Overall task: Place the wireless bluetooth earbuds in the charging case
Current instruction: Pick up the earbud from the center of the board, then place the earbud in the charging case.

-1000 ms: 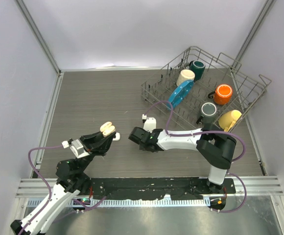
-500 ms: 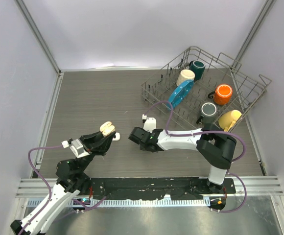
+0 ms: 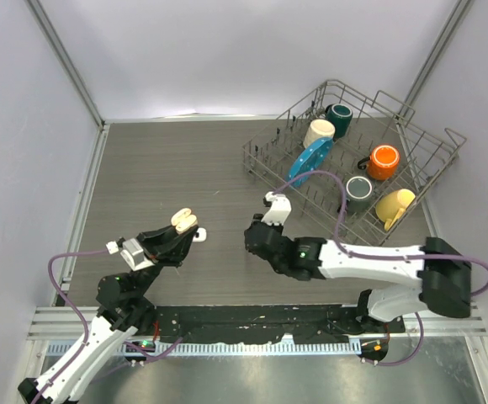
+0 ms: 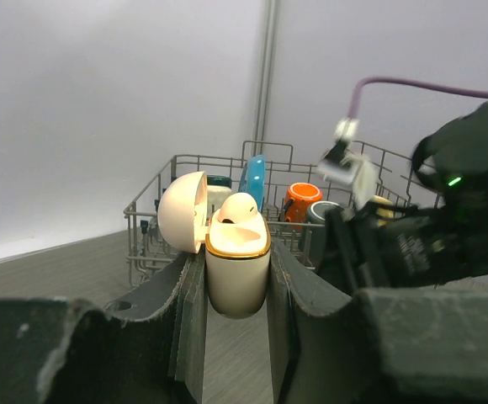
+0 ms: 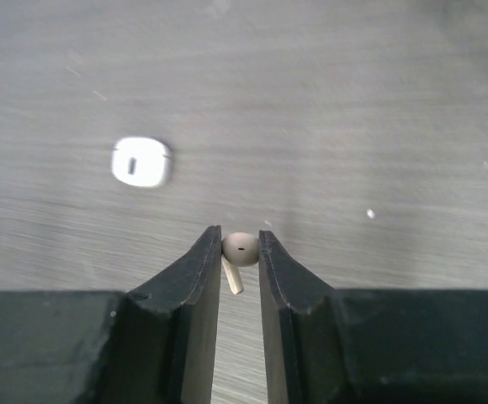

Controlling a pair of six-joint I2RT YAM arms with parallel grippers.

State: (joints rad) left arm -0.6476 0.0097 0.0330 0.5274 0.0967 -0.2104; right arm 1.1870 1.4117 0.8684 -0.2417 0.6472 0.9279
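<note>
The left gripper (image 4: 236, 252) has its two fingers pressed tight on the sides of a peach charging case (image 4: 237, 282). The case sits right between the jaws and stands up straight. Its round lid (image 4: 183, 211) is open and tips off to the left of the jaws. One peach earbud (image 4: 235, 210) already sits in the top of the case, just above the finger ends.

The right gripper (image 5: 238, 239) is clamped on another peach earbud (image 5: 241, 248). The round head of that earbud is pinched between the two finger ends, and its little stem points back down into the gap between the jaws. It is held up clear of the table (image 5: 353, 101).

A small white case (image 5: 141, 162) lies flat on the table, out past the right jaws and off to their left, well apart from them.

From above, the two grippers are near each other but do not touch. Far out past the left jaws stands a wire rack (image 4: 147, 220) with mugs in it.
</note>
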